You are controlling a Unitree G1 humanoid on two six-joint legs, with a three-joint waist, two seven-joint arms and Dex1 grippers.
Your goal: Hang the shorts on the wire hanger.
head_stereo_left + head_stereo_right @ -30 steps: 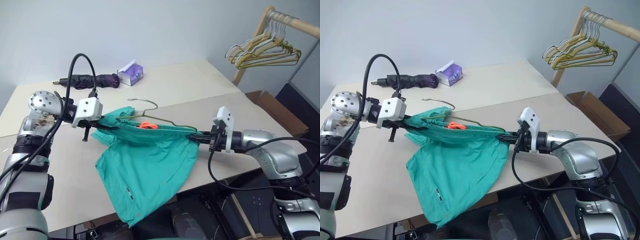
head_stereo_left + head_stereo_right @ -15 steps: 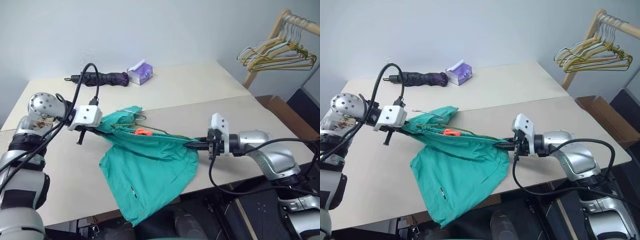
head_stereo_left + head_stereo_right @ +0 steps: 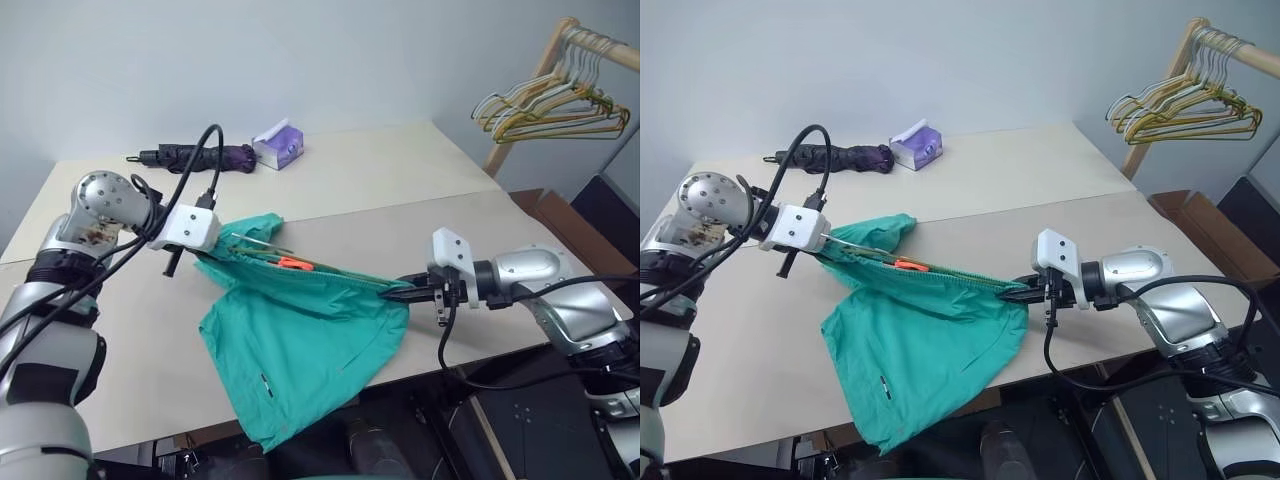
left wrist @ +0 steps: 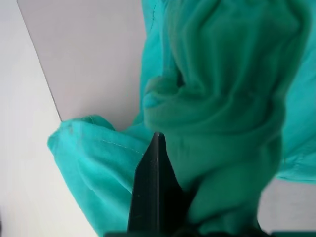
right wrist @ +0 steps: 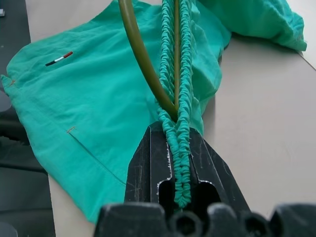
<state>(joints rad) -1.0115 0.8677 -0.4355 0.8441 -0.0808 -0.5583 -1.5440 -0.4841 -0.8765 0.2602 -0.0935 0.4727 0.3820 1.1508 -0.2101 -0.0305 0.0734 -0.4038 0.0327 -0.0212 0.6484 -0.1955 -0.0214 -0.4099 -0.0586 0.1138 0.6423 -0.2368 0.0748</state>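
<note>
Currently: shorts (image 3: 300, 335), teal, stretched by the waistband between the two grippers above the beige surface (image 3: 400, 180), legs draping toward 6 o'clock over its near edge; left gripper (image 3: 210, 255) with fingers clamped on the 9 o'clock end, right gripper (image 3: 1015, 292) with fingers (image 5: 148, 163) clamped on waistband at 3 o'clock. Against a second ago the hanger's hook has sunk from upright into the folds, suggesting the wire now sits inside the waistband. Also listed: folded umbrella (image 3: 190, 157) and tissue box (image 3: 277, 145) at 11 o'clock, rack of spare hangers (image 3: 545, 105) at 2 o'clock, grey wall.
</note>
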